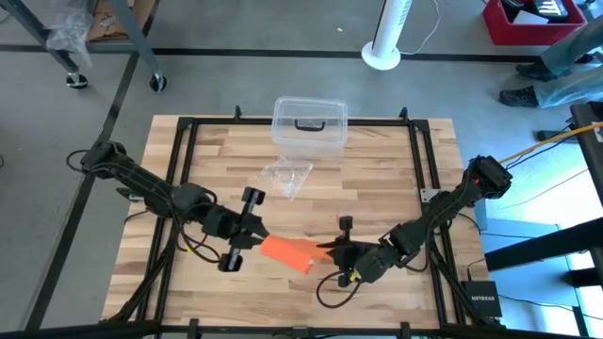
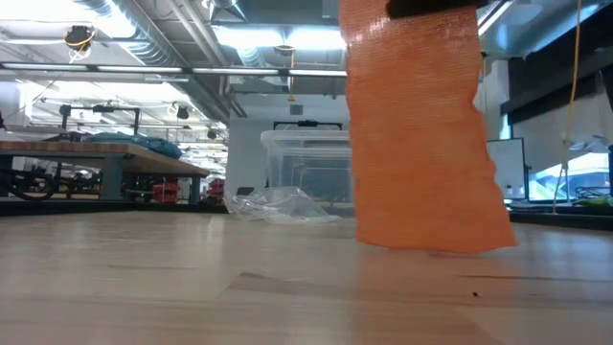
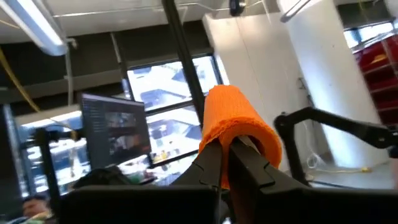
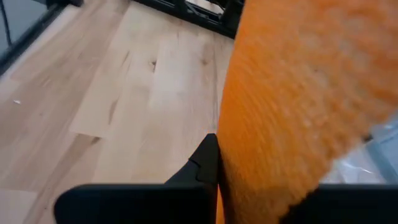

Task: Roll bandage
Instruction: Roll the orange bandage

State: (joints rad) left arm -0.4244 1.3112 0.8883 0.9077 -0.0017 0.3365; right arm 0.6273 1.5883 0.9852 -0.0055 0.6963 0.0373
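Note:
The orange bandage [image 1: 287, 251] spans the gap between my two grippers, over the near middle of the wooden table [image 1: 377, 169]. My left gripper [image 1: 256, 235] is shut on its left end, where the strip curls round the fingertips as a small roll [image 3: 235, 118]. My right gripper [image 1: 332, 250] is shut on its right end. In the low view the bandage [image 2: 421, 144] hangs as a broad sheet from a dark gripper part at the top edge. Its lower edge [image 2: 436, 244] is close to the tabletop; whether it touches, I cannot tell. My left gripper pinches the bandage's rolled end [image 3: 219, 138] between its two fingers [image 3: 208, 165]. The fingers slant upward, and the strip arches over their tips in several layers, clear of the table. My right gripper is shut on the bandage's other end [image 4: 233, 168], with one dark finger [image 4: 204, 165] along the strip's edge. The strip itself covers the place of contact. From there the strip runs wide toward the left gripper.
A clear plastic box with a dark handle [image 1: 309, 122] stands at the table's far edge. A crumpled transparent plastic piece [image 1: 287, 177] lies just in front of it. A black frame [image 1: 179, 169] runs round the tabletop. Bare wood lies in front of and behind the arms.

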